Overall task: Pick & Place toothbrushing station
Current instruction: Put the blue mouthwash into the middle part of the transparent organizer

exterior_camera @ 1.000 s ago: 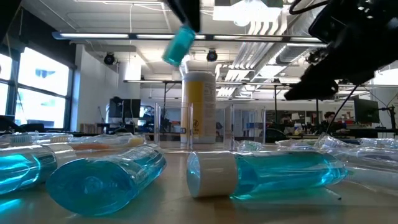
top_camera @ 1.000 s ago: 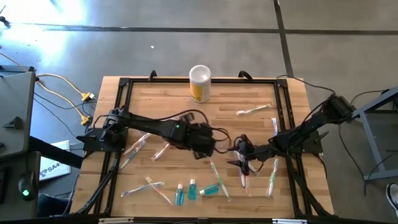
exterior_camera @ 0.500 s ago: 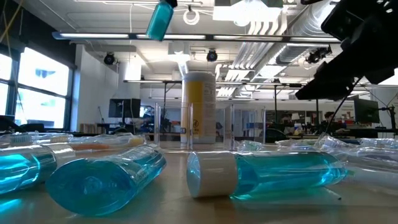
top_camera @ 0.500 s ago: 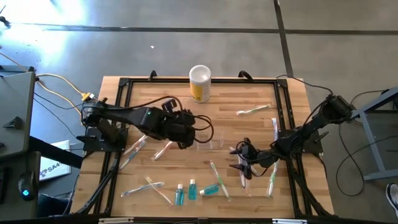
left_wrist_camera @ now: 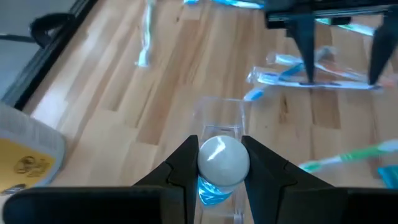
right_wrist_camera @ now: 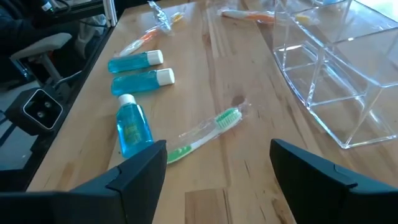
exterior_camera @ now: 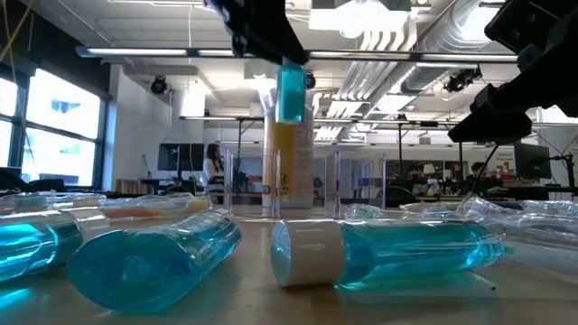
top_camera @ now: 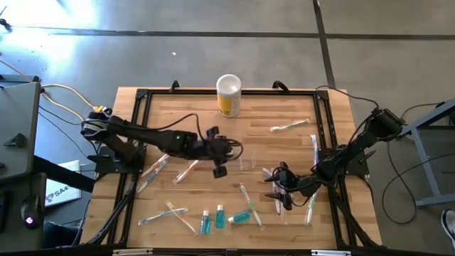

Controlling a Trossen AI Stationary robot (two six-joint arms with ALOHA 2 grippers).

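My left gripper (top_camera: pixel 219 152) is shut on a small teal tube (exterior_camera: pixel 291 90) with a white cap (left_wrist_camera: pixel 223 159), held over the middle of the table, just left of the clear plastic holder (top_camera: pixel 246 159). The holder stands on the table and also shows in the left wrist view (left_wrist_camera: pixel 221 122) and the right wrist view (right_wrist_camera: pixel 329 74). My right gripper (top_camera: pixel 283 187) is open and empty to the right of the holder, low over wrapped toothbrushes. Three more teal tubes (top_camera: pixel 220 217) lie near the front edge. My left gripper pinches the tube at its white-capped upper end (left_wrist_camera: pixel 223 159) between its two fingers. The fingers come from above, pointing down. The tube hangs upright below them (exterior_camera: pixel 291 95), cap end up, lifted clear of the table.
A yellow canister with a white top (top_camera: pixel 228 94) stands at the far edge. Wrapped toothbrushes lie scattered: far right (top_camera: pixel 290 126), left (top_camera: pixel 153 174), front left (top_camera: pixel 165 213), right (top_camera: pixel 311 203). A green toothbrush (right_wrist_camera: pixel 206 134) and tubes (right_wrist_camera: pixel 132 127) lie ahead of my right gripper.
My left gripper swung toward the table's left and up with the tube, then came back right toward the holder and down. The tube, tilted before, now hangs upright. My right gripper has drawn a little toward the near edge.
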